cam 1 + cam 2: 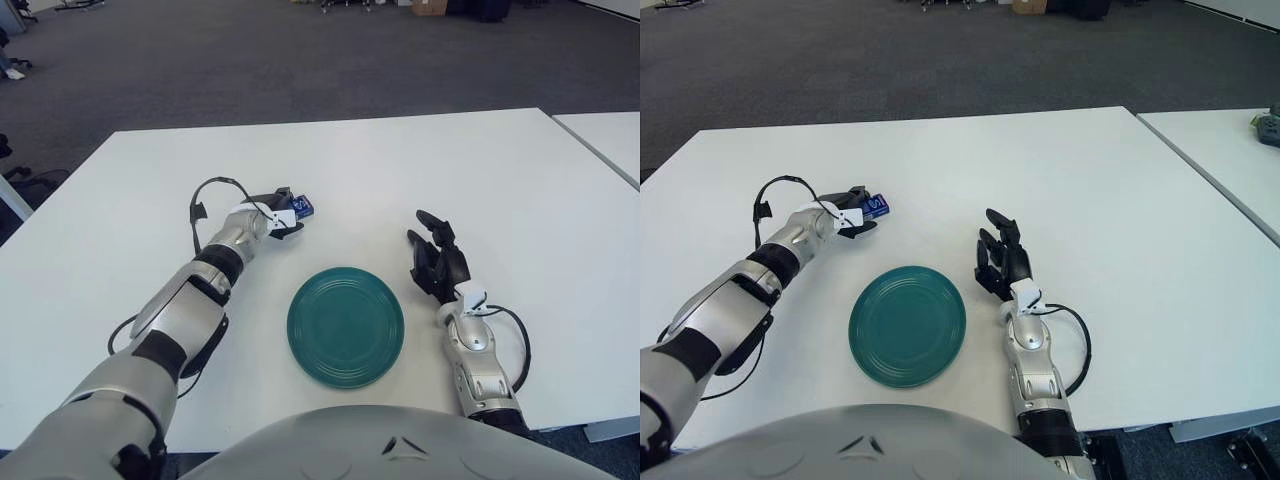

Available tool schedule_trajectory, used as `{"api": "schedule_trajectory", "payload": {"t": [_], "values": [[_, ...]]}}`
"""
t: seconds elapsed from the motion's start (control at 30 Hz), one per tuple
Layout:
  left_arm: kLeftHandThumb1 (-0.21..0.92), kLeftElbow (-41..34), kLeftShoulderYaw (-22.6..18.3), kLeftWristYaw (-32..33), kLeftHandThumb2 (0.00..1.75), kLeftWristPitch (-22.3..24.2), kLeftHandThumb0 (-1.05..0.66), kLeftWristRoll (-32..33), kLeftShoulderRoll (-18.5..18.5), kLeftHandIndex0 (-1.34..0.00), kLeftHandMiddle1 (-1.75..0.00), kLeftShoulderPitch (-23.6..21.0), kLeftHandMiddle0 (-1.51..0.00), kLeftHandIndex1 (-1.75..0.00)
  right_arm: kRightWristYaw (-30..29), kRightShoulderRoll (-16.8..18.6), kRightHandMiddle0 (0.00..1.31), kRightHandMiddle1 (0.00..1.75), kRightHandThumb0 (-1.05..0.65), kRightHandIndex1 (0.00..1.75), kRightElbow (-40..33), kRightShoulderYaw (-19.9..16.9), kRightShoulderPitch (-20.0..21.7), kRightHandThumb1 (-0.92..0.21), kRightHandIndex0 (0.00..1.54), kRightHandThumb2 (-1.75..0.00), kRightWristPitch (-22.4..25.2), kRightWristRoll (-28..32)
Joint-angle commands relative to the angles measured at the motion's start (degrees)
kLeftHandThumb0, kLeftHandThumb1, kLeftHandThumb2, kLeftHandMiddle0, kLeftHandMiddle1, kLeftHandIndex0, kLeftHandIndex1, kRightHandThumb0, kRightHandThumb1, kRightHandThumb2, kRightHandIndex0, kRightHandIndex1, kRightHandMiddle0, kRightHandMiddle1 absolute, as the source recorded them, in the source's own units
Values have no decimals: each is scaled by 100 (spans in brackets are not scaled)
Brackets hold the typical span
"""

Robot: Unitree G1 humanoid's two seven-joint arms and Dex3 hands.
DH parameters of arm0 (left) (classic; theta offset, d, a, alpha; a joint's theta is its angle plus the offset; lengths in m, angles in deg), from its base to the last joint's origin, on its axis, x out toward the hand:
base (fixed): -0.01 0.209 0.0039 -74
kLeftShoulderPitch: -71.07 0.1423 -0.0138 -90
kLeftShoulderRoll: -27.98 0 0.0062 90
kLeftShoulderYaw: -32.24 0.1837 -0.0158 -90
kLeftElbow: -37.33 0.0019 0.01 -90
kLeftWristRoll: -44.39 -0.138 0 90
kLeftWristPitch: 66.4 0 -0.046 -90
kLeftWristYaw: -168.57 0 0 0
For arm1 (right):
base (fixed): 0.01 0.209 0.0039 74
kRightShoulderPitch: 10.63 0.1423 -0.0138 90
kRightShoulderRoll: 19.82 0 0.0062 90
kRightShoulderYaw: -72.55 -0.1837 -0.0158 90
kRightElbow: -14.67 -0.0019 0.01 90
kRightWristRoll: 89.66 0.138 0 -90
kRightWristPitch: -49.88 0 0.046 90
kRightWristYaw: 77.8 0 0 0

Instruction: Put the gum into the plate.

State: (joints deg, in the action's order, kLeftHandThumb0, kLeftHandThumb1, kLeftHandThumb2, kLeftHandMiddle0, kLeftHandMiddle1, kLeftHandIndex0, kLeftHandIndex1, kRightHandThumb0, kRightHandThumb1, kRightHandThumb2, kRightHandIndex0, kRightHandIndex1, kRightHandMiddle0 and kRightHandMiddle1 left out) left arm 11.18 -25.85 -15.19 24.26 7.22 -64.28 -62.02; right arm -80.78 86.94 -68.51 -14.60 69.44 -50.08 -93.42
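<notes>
The gum (303, 208) is a small blue pack, seen against the white table (400, 170), up and to the left of the green plate (345, 326). My left hand (281, 212) reaches in from the left, and its fingers are open around the pack's left end. The pack sits low, and I cannot tell whether it touches the table surface. The plate has nothing in it and lies near the front edge. My right hand (437, 255) shows to the right of the plate, fingers spread and holding nothing.
A second white table (610, 130) stands to the right across a narrow gap, with a small dark object (1268, 125) on it. Grey carpet lies beyond the far edge. A black cable (205, 195) loops off my left wrist.
</notes>
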Motion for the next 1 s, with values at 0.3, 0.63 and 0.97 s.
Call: {"api": "schedule_trajectory", "payload": {"t": [0.3,0.63,0.97], "values": [[92,658,15,139,60,-89,-99,-4,-217,-11,-10,-64,-45,-105,-25,53,0,56,-61,2,265,-25,-351,-92,48,-75,514,25],[55,831,-70,108,99,5,-45,83,-311,-46,-71,-116,-36,-169,-38,45,0,57,-60,2,316,-27,-318,-92,49,-76,444,12],[36,691,-258,538,125,-182,-46,205,-321,-57,-29,-119,-51,-175,-26,67,0,57,-59,2,359,-57,-274,-92,50,-74,346,71]]}}
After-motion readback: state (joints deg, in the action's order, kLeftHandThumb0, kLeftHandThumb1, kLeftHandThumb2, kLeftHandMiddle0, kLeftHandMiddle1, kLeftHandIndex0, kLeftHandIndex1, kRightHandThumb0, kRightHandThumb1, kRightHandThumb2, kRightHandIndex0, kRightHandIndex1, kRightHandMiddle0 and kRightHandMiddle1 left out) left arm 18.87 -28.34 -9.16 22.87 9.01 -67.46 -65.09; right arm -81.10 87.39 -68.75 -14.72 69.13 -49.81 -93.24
